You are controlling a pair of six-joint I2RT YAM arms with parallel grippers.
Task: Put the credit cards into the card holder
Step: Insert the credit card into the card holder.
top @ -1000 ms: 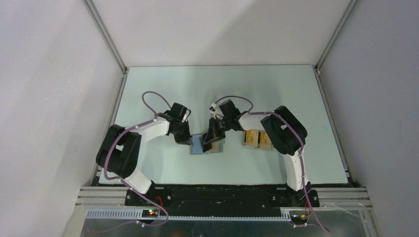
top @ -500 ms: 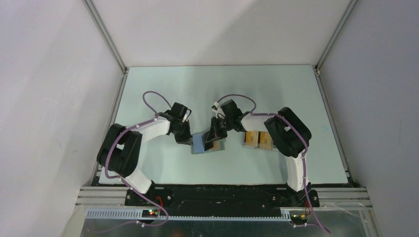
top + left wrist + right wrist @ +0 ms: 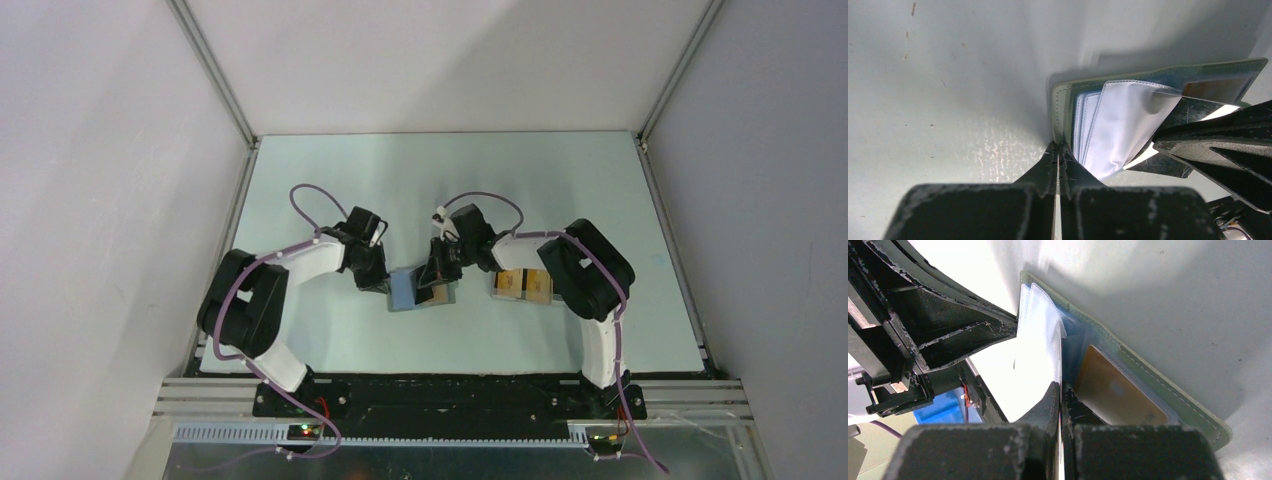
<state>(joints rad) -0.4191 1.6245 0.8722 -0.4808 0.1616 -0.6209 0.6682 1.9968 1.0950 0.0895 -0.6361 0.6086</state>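
Colours on the pale mint worktop

The card holder is grey-green outside with a line of pale stitching along its edge. It is bluish-grey inside, and its sleeves are milky white to clear. The credit card in the right gripper is black, the others are orange-gold, and one of the same colour shows through a sleeve. The left gripper and right gripper are black, scuffed with grey scratches. The arms are white with black joints, and purple cables loop over them.
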